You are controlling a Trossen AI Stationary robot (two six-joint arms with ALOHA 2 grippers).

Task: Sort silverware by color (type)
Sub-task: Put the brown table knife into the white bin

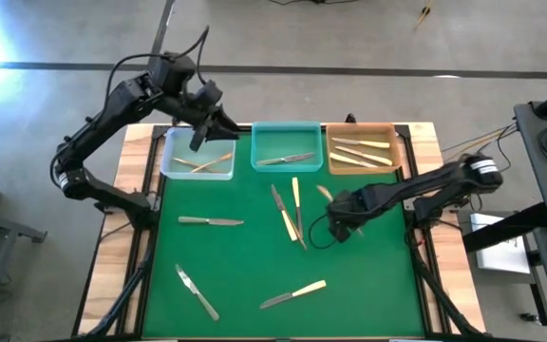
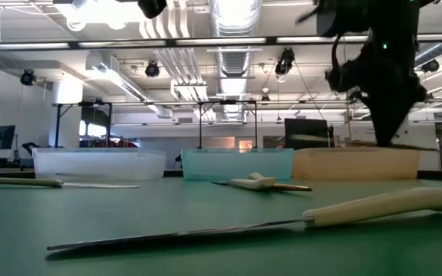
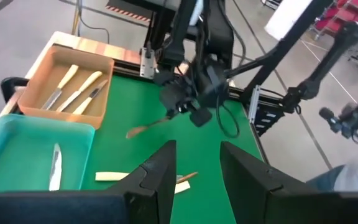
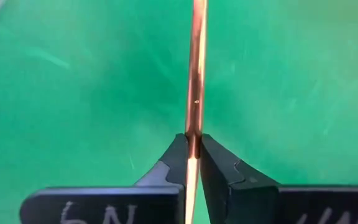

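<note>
Gold utensil (image 4: pixel 196 81): pinched edge-on between the right gripper (image 4: pixel 193 152) fingers, above the green mat (image 1: pixel 245 256) near the amber bin (image 1: pixel 364 152). Other silverware lies scattered on the mat and in the three bins. Left gripper (image 3: pixel 196 163): fingers spread, empty, hanging over the clear bin (image 1: pixel 198 155).

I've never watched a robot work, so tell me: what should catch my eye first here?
The right pincer is shut on a thin gold utensil over the green mat. At the mat's far edge stand three bins, clear, teal and amber, with the left pincer open above the clear one.
</note>
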